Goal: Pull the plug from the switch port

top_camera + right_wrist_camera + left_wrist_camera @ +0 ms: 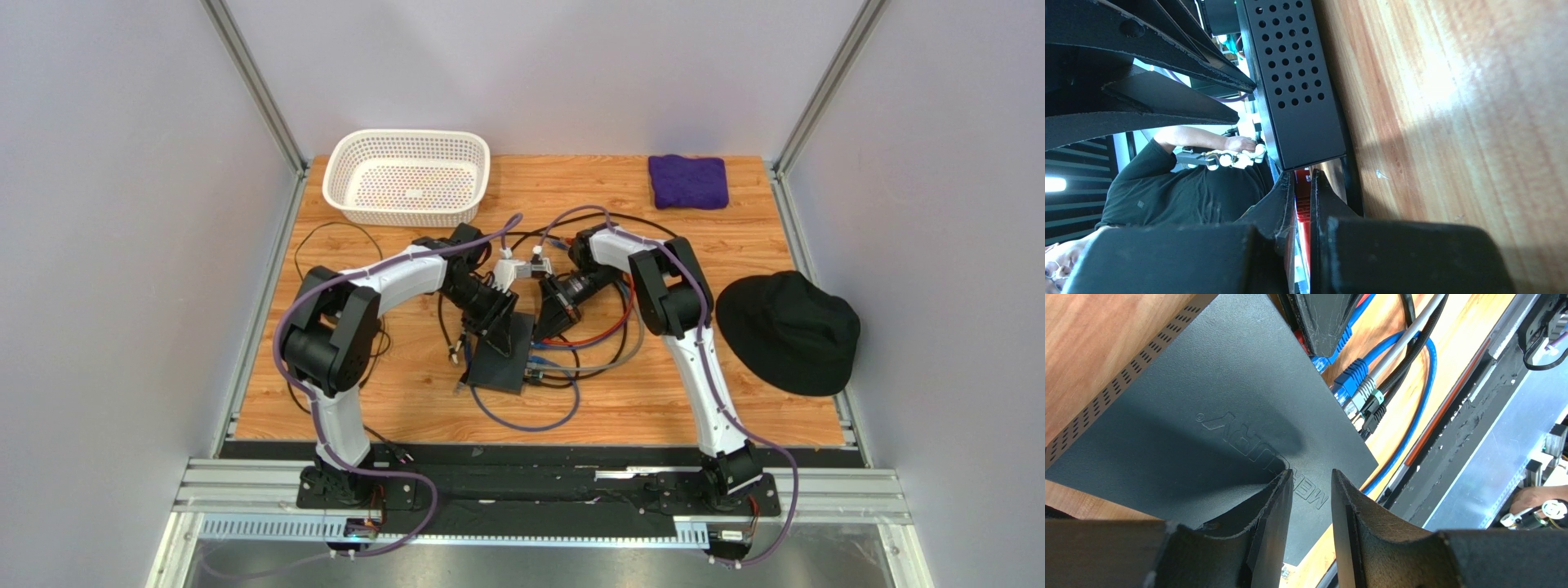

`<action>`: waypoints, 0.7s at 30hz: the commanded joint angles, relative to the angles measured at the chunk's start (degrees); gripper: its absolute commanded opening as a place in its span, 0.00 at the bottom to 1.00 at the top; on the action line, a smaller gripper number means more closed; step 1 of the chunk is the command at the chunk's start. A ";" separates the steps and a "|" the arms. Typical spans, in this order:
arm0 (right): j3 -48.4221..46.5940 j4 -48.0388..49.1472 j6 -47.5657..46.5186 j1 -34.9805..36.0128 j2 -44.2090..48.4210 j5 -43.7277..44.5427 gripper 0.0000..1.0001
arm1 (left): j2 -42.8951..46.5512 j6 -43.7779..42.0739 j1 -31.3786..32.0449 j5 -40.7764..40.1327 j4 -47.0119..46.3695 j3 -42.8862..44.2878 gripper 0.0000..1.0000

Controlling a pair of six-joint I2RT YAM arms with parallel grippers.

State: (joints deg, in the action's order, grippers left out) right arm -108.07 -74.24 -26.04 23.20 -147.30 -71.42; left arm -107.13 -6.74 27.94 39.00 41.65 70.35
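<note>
The switch (503,355) is a flat black box lying at the table's middle; its embossed top fills the left wrist view (1198,416). Blue, grey and green plugs (1358,392) sit in sockets along its edge. My left gripper (488,321) stands over the switch top, jaws a little apart with nothing between them (1312,474). My right gripper (548,321) is at the socket edge, shut on a red plug (1303,199) right beside the switch's perforated side (1296,79). Whether the red plug sits in its socket is hidden.
Red, blue and black cables (577,355) loop around the switch's right and near sides. A white basket (407,175) stands at the back left, a purple cloth (688,180) at the back right, a black hat (788,328) at the right edge.
</note>
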 commanded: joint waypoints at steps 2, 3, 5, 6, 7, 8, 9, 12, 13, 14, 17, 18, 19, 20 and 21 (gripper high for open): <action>-5.01 6.13 -0.85 -1.23 -2.10 6.29 0.00 | -4.84 -4.33 0.62 -10.79 0.10 -2.06 0.42; -6.70 4.82 -1.55 -1.23 -3.50 6.12 0.00 | -4.84 -4.42 0.71 -10.79 0.27 -2.06 0.42; -8.55 3.75 -1.12 -1.23 -4.04 6.81 0.00 | -5.10 -4.33 0.71 -10.97 0.27 -1.97 0.42; -8.04 4.71 -0.68 -1.14 -3.52 7.08 0.00 | -5.19 -4.33 0.71 -11.05 0.28 -1.88 0.42; -7.42 6.11 -0.24 -1.14 -3.17 7.34 0.00 | -5.28 -4.24 0.80 -11.14 0.36 -1.79 0.43; -6.72 6.82 1.16 -1.14 -2.90 8.22 0.00 | -5.37 -4.33 0.80 -11.14 0.36 -1.79 0.43; -4.45 7.87 1.78 -1.05 -2.20 8.49 0.00 | -5.37 -4.33 0.80 -11.14 0.45 -1.79 0.43; 2.21 11.65 2.66 -1.23 -0.01 8.40 0.00 | -5.54 -4.33 0.88 -11.23 0.45 -1.70 0.45; 3.64 13.14 2.66 -1.14 0.52 8.14 0.00 | -5.54 -4.42 0.88 -11.23 0.54 -1.70 0.45; 4.70 13.41 2.58 -1.14 0.96 7.61 0.00 | -5.54 -4.42 0.88 -11.23 0.54 -1.70 0.45; 4.10 13.42 2.93 -1.23 0.97 7.87 0.00 | -5.54 -4.77 0.97 -11.14 0.63 -1.70 0.45; 3.49 12.29 2.67 -1.23 0.44 7.26 0.00 | -5.54 -5.64 1.06 -10.88 0.80 -1.79 0.46; 0.44 10.62 1.62 -1.40 -0.43 6.30 0.00 | -5.63 -6.08 1.15 -10.79 0.89 -1.79 0.46; -1.94 8.26 0.30 -1.49 -3.05 5.16 0.00 | -5.54 -6.09 1.23 -10.88 0.98 -1.79 0.46; -5.62 2.23 -1.19 -1.49 -4.73 5.24 0.00 | -5.72 -6.26 1.24 -10.88 0.98 -1.70 0.46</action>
State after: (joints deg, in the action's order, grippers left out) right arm -106.19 -69.30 -23.40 22.98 -145.99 -72.03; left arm -107.83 -7.14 28.21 39.18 42.46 71.33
